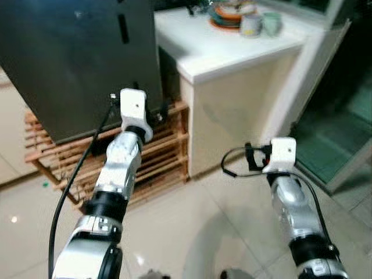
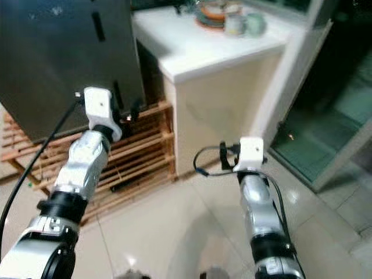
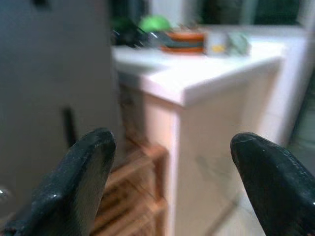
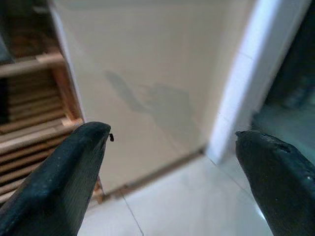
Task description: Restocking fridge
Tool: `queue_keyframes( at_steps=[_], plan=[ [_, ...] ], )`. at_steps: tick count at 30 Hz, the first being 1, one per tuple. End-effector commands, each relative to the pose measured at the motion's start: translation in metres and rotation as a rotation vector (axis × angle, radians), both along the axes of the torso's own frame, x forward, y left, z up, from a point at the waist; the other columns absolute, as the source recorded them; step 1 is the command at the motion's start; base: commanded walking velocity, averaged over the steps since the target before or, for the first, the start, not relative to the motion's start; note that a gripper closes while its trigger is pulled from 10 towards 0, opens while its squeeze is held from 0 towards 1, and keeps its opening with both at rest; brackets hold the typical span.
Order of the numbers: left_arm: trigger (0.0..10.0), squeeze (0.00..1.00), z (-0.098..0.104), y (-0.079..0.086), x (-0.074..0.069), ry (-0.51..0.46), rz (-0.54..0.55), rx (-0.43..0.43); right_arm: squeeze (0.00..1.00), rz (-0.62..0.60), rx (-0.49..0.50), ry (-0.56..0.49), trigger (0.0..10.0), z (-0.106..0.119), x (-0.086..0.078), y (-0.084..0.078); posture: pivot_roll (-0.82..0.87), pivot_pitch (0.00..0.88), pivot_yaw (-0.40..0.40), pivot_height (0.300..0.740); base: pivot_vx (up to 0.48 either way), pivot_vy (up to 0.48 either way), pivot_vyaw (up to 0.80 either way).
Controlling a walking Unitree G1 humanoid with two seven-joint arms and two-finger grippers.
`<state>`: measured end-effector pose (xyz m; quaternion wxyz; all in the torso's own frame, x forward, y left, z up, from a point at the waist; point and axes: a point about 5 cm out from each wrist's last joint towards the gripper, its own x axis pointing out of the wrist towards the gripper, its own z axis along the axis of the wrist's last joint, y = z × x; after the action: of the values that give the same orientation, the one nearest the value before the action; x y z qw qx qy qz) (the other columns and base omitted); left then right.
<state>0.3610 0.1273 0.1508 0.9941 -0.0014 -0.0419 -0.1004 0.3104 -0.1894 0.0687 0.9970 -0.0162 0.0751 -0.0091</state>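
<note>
Dark grey metal fridge (image 1: 81, 64) stands shut on a slatted wooden rack (image 1: 163, 151), beside a white surface (image 1: 232, 49) carrying stacked dishes (image 1: 229, 14). Left gripper (image 3: 172, 172) and right gripper (image 4: 177, 167) both hover with fingers released, empty.

White-topped cream counter (image 1: 232, 52) at 1 o'clock; stacked plates (image 1: 228, 16), two mugs (image 1: 260, 24) on it. Slatted wooden rack (image 1: 165, 151) at 10 o'clock.

Head cameras look down over both arms at a white-topped cream counter (image 1: 232, 52). Both wrist cameras face it closer, level.
</note>
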Motion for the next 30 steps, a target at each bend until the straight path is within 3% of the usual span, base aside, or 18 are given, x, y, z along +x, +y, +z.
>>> queue_keyframes(
  at_steps=[1, 12, 16, 21, 27, 30],
  plan=[
    [10.0, 0.0, 0.0, -0.005, 0.002, 0.015, -0.022, -0.004, 0.0, -0.017, 0.003, 0.003, 10.0, -0.002, -0.001, -0.003, -0.11, 0.0, 0.054, 0.74, -0.352, 0.33, -0.76],
    [10.0, 0.0, -0.004, -0.004, 0.002, 0.012, 0.005, 0.057, 0.0, 0.004, -0.011, -0.01, 10.0, -0.003, -0.003, -0.001, -0.11, 0.0, 0.048, 0.74, -0.247, 0.249, -0.14],
    [10.0, 0.0, -0.007, -0.01, -0.002, 0.015, -0.019, 0.042, 0.0, 0.114, -0.016, 0.005, 10.0, -0.009, -0.01, 0.013, -0.1, 0.0, 0.05, 0.74, 0.0, 0.0, 0.0],
    [10.0, 0.0, -0.007, -0.013, -0.004, -0.001, -0.031, 0.086, 0.0, 0.25, -0.043, -0.009, 10.0, -0.007, -0.016, 0.033, -0.09, 0.0, 0.05, 0.74, 0.0, 0.0, 0.0],
    [10.0, 0.0, -0.004, -0.014, -0.006, -0.016, -0.032, 0.08, 0.0, 0.372, 0.011, -0.048, 10.0, 0.006, -0.014, 0.06, -0.07, 0.0, 0.025, 0.74, 0.0, 0.0, 0.0],
    [10.0, 0.0, -0.003, -0.015, -0.007, -0.029, -0.031, 0.081, 0.0, 0.394, -0.002, -0.043, 10.0, 0.007, -0.011, 0.061, -0.06, 0.0, 0.009, 0.74, 0.0, 0.0, 0.0]
  ],
)
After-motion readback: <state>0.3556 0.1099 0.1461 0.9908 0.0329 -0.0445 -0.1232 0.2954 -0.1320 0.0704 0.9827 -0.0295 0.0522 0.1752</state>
